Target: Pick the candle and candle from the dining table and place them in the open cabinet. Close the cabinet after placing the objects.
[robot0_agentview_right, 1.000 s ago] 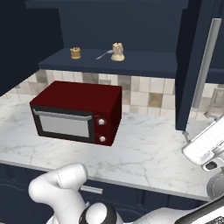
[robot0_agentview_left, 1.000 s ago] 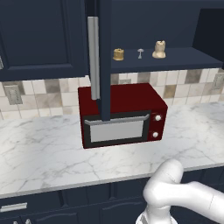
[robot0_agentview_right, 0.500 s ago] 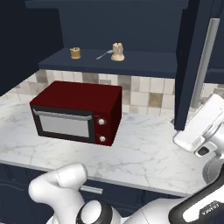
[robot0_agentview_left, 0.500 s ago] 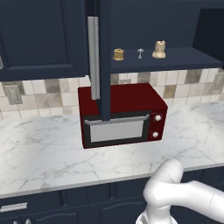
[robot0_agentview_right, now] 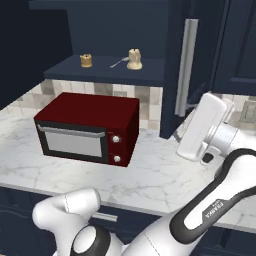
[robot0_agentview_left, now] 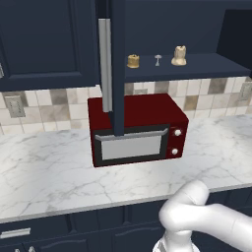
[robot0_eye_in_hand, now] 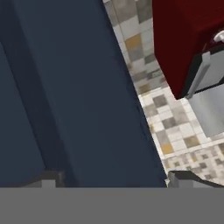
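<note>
Both candles already stand on the shelf of the open dark navy wall cabinet (robot0_agentview_left: 211, 64): the squat golden-tan spool-like candle (robot0_agentview_left: 133, 61) to the left and the taller pale cream candle with a narrower top (robot0_agentview_left: 179, 56) to the right, well apart, with a small silver stemmed object (robot0_agentview_left: 157, 59) between them. What is left, by my judgement, is closing both flat navy cabinet doors with their long vertical silver bar handles (robot0_agentview_right: 186, 67): one stands swung out edge-on over the red microwave (robot0_agentview_left: 138, 129) on the white marble-patterned table (robot0_agentview_left: 49, 172), and the other, to the right of the microwave, is already being swung shut by the arm. To do this well, the push should land on each door's broad outer face, away from the hinge side, and follow the door's arc so the contact does not slide off the edge; the arm should keep above the microwave's top and let the door meet the cabinet frame gently. In the right base view the white forearm rises from the lower part of the picture, bends sharply at a dark elbow and reaches up and to the right, ending just beside the door below its handle. In the hand view the pincer (robot0_eye_in_hand: 113, 177) faces the navy door panel close up, with its two dark fingertips (robot0_eye_in_hand: 181, 177) set wide apart and nothing between them.
</note>
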Motion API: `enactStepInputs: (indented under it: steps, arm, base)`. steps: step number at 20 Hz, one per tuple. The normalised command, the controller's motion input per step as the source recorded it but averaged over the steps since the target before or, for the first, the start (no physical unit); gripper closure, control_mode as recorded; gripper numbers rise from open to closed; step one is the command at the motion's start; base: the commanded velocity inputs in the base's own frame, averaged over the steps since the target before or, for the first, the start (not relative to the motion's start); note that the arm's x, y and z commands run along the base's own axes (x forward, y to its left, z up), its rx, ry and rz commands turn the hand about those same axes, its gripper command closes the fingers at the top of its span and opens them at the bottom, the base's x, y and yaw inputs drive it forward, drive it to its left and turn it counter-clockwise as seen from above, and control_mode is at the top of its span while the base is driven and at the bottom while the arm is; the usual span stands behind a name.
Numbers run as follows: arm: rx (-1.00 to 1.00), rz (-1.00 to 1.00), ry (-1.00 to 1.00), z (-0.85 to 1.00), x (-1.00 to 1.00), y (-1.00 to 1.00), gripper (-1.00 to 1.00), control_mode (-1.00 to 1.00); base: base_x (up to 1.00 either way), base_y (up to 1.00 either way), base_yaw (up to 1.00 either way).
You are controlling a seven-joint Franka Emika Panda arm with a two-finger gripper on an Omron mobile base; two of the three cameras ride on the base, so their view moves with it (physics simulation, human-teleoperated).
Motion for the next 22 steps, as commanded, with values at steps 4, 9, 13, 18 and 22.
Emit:
enactStepInputs:
  steps: [4,9,13,18,22]
  arm:
    - [-0.06,-0.14,0.0,0.54,0.01,0.79,-1.0,-1.0]
    - [-0.08,-0.2,0.0,0.4,0.27,0.89,-1.0,-1.0]
    - [-0.13,-0.22,0.0,0.59,0.42,0.97,-1.0,-1.0]
    - [-0.19,-0.23,0.02,0.71,0.52,1.0,-1.0,-1.0]
    - [-0.2,-0.24,0.06,0.66,0.56,0.96,-1.0,-1.0]
  base:
    - [0.0,0.0,0.0]
    - [0.0,0.0,0.0]
    - [0.0,0.0,0.0]
    - [0.0,0.0,0.0]
    - [0.0,0.0,0.0]
